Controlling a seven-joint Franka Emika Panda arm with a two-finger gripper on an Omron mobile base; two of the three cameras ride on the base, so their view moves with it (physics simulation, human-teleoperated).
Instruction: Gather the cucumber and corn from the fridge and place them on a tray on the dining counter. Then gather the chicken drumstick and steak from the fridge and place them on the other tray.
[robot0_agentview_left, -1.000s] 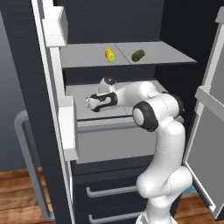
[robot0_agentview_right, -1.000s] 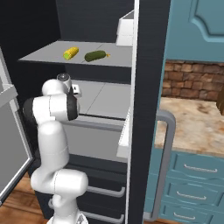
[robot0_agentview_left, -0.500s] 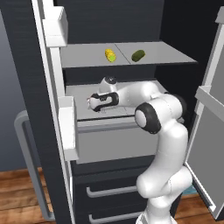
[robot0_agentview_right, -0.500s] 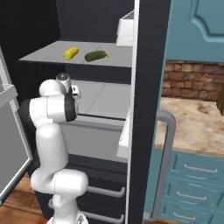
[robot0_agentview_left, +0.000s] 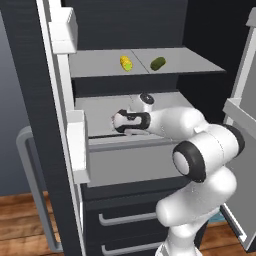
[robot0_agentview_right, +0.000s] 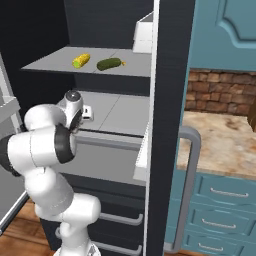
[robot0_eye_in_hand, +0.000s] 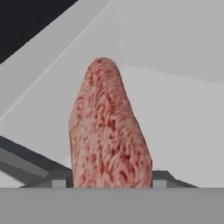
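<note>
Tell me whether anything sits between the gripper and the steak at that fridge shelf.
Nothing visible does. In the hand view the steak is held between the two finger tips, off the pale shelf, with no other item in front of it.

A simulated kitchen, seen over a wood floor and teal cabinetry.

Low on the left we see a warm brown plank floor (robot0_agentview_left: 22, 220), and behind it a flat grey-blue wall (robot0_agentview_left: 15, 135). On the other side we find teal base cabinets (robot0_agentview_right: 220, 205) with drawer fronts and slim silver handles (robot0_agentview_right: 223, 191), topped by a beige, brown-mottled stone countertop (robot0_agentview_right: 220, 145). Above that countertop runs a brick backsplash (robot0_agentview_right: 215, 95) in reddish browns, and over it hangs a teal upper cabinet (robot0_agentview_right: 225, 35) with a raised panel. We read the light as even and soft, with no hard shadows on the wall or floor.
</note>
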